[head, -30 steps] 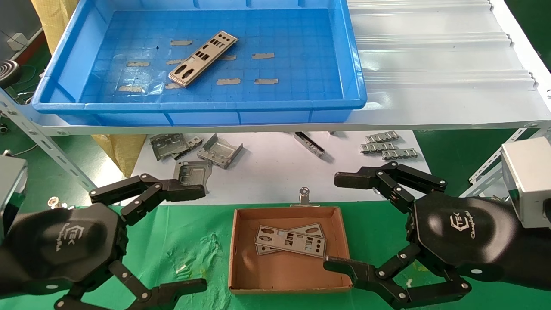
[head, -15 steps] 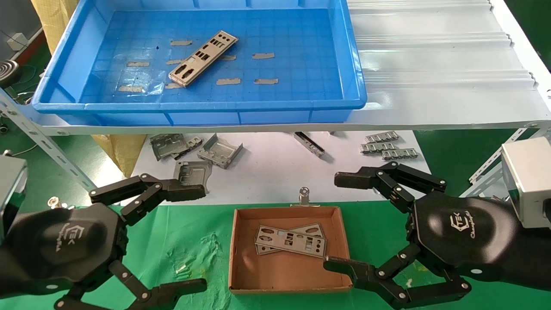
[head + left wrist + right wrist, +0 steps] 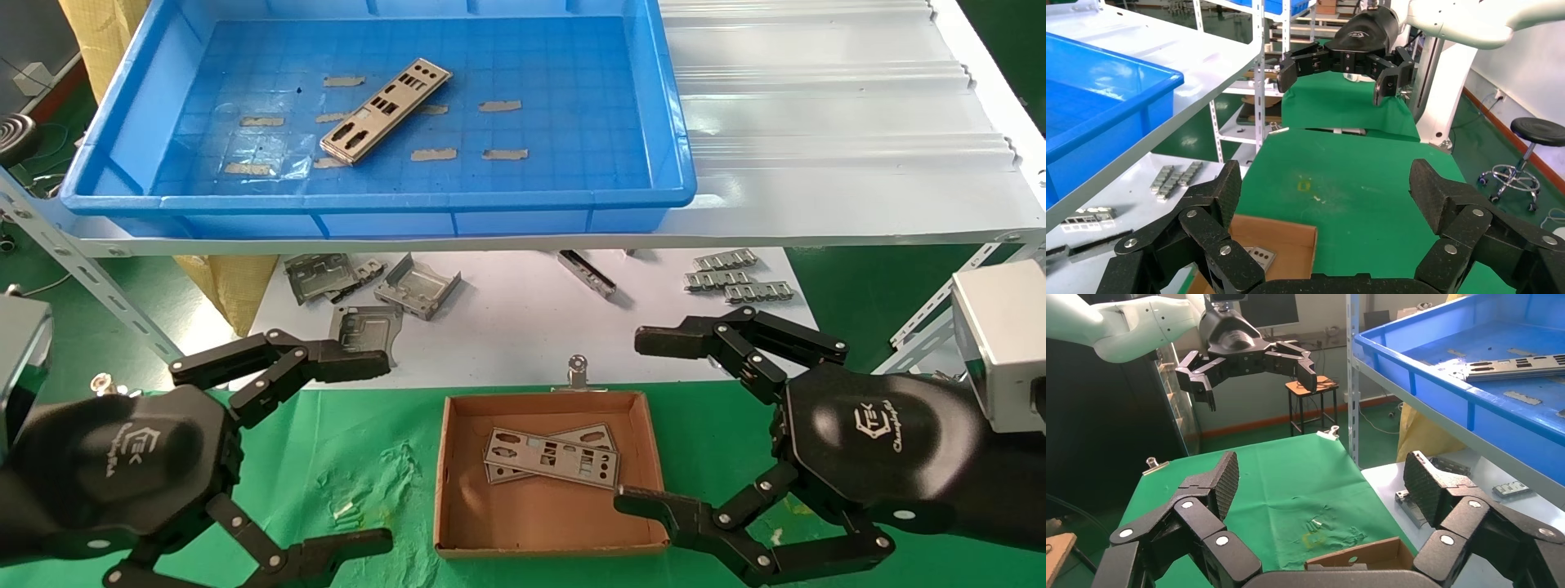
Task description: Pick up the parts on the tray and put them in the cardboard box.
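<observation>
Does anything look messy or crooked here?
A little. The two parts in the cardboard box lie crossed, one part on top. The last part sits slanted in the tray. The green cloth is wrinkled and marked beside the box. Both tools hang open and empty.

Grey brackets [image 3: 372, 294] and ribbed strips [image 3: 739, 279] lie on white paper [image 3: 523, 327], apparently loose.

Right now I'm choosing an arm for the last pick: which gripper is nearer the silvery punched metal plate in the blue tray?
Left. The left gripper sits below the silvery punched metal plate, slightly left; the right gripper is farther off to the right.
</observation>
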{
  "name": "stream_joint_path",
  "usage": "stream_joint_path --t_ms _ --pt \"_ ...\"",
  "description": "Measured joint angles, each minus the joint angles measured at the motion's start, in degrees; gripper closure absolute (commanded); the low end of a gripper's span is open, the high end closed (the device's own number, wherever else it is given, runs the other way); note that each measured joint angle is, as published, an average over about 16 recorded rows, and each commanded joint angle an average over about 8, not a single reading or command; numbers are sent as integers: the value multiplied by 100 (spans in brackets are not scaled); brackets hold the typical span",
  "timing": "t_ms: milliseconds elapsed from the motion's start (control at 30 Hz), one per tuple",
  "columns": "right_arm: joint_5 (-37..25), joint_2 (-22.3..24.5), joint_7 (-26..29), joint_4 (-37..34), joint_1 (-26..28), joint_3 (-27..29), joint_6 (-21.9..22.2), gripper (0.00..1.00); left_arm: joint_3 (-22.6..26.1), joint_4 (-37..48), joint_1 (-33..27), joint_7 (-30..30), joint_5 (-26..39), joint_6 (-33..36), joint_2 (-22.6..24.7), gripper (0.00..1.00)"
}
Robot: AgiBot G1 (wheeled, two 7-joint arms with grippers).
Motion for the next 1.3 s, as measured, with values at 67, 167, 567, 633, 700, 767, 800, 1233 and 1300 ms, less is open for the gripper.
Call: stream_joint_path --t_ms 67,167,567,633,700,767,800,1233,1300 --pt "0 0 0 0 0 0 0 0 0 0 0 0 0 0 0 0" --pt "0 0 0 0 0 0 0 0 0 0 0 0 0 0 0 0" --pt "0 0 0 0 0 0 0 0 0 0 0 0 0 0 0 0" --pt "0 0 0 0 0 0 0 0 0 0 0 0 0 0 0 0" --pt "0 0 0 0 0 0 0 0 0 0 0 0 0 0 0 0" --pt "0 0 0 0 0 0 0 0 0 0 0 0 0 0 0 0" --pt "0 0 0 0 0 0 0 0 0 0 0 0 0 0 0 0" --pt "0 0 0 0 0 0 0 0 0 0 0 0 0 0 0 0" --pt "0 0 0 0 0 0 0 0 0 0 0 0 0 0 0 0"
